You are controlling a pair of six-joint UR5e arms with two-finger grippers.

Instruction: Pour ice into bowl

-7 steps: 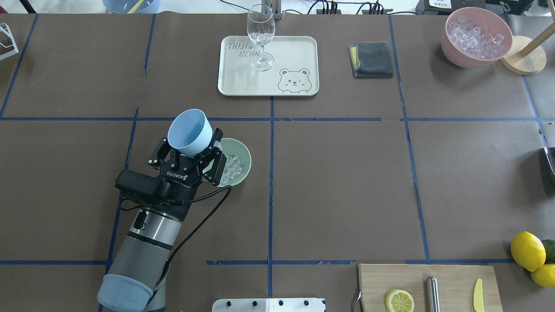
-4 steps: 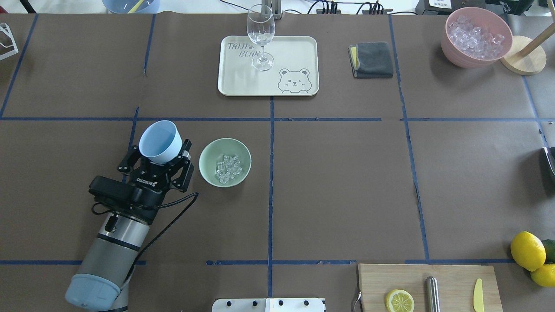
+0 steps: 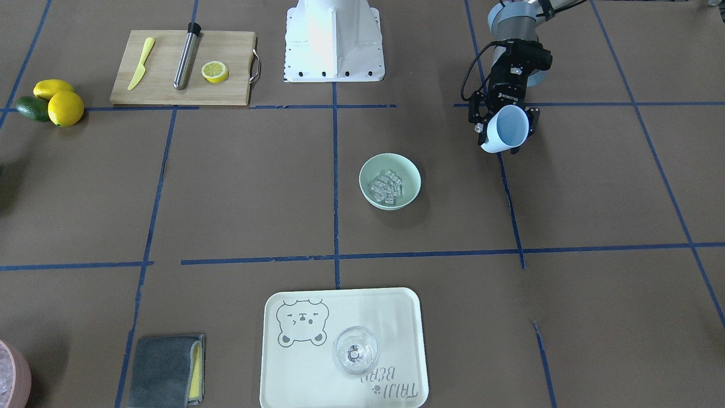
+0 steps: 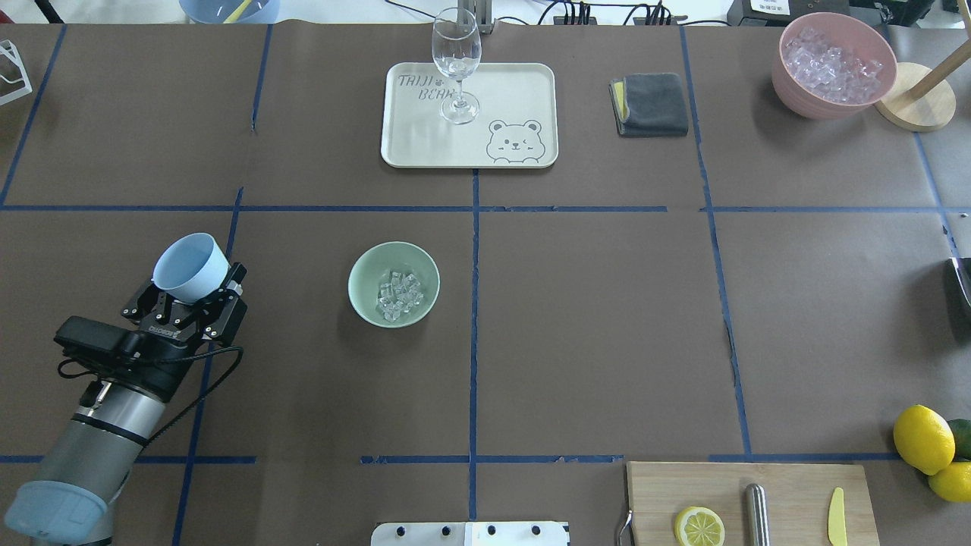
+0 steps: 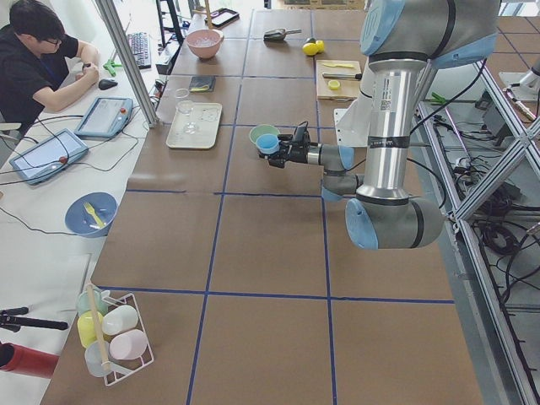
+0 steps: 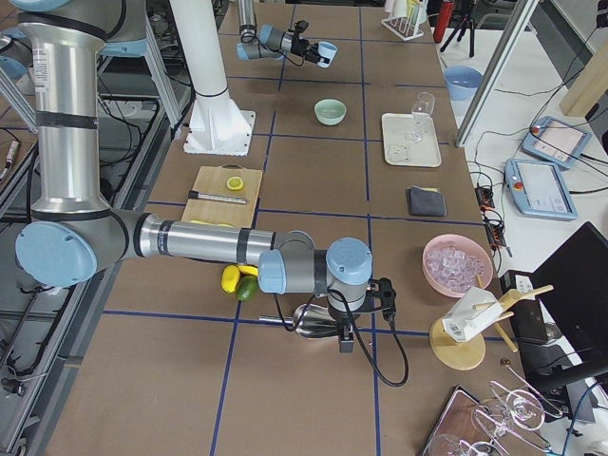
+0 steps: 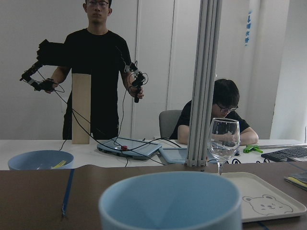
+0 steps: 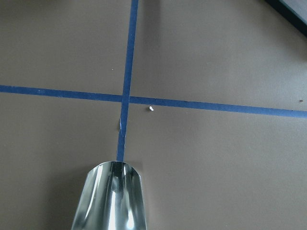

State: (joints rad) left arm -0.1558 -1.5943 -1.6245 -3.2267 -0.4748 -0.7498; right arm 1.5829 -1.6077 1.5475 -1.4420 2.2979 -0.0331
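Observation:
The pale mint-green bowl (image 4: 364, 284) stands on the table left of centre and holds a small heap of clear ice cubes (image 4: 398, 294); both also show in the front-facing view, the bowl (image 3: 410, 178) and the ice (image 3: 386, 186). My left gripper (image 4: 191, 284) is shut on an empty-looking blue cup (image 4: 190, 265), held upright well to the left of the bowl and apart from it. The cup fills the bottom of the left wrist view (image 7: 170, 201). My right gripper (image 6: 337, 328) is open and empty at the far right of the table, above a shiny metal scoop (image 8: 112, 196).
A cream tray (image 4: 523, 91) with a wine glass (image 4: 456, 61) stands at the back centre. A grey cloth (image 4: 651, 104) and a pink container of ice (image 4: 833, 64) are at the back right. A cutting board (image 4: 789, 500) and lemons (image 4: 922, 438) are at the front right.
My left gripper has carried the blue cup leftward and back, away from over the bowl. The ice lies in the bowl, now fully uncovered.

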